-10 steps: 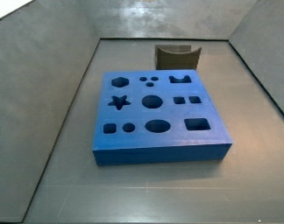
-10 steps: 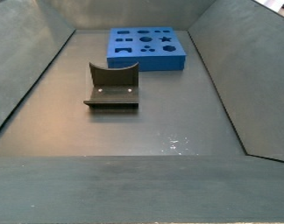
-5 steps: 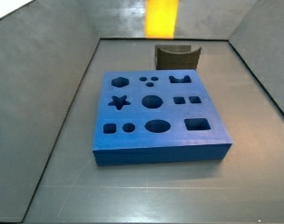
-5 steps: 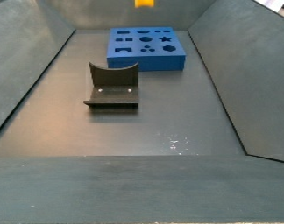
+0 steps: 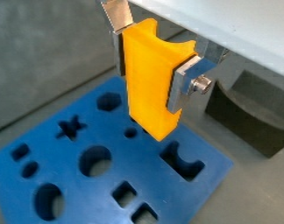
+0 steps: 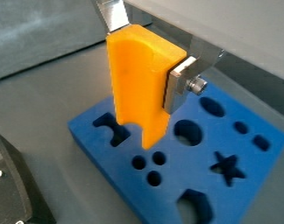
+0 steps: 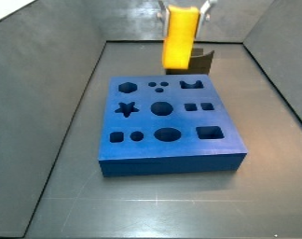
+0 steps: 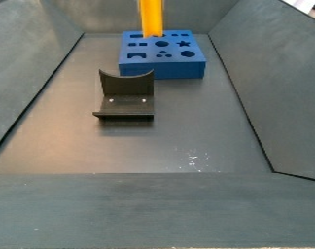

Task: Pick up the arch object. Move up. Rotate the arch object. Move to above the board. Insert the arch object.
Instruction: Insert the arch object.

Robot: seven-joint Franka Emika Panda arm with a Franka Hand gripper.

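The arch object [image 5: 148,83] is a bright yellow slab hanging upright, and my gripper [image 5: 151,52] is shut on it with a silver finger on either side. Both wrist views show this grip [image 6: 147,52], with the arch object [image 6: 138,83] hanging above the board [image 6: 191,175]. The board [image 5: 57,153] is a thick blue slab with cut-out holes. In both side views the arch object [image 7: 181,35] [image 8: 150,17] hangs over the far part of the board [image 7: 166,166] [image 8: 173,70], clear of its top face. Only one side view shows the fingertips [image 7: 201,6].
The fixture [image 8: 123,95], a dark L-shaped bracket on a base plate, stands on the floor beside the board; it also shows behind the arch object [image 7: 203,61]. Sloping grey walls [image 7: 42,84] enclose the floor on all sides.
The arch object has come down into view from above: absent a second ago, only its lower end half a second ago, now most of its length hangs over the board.
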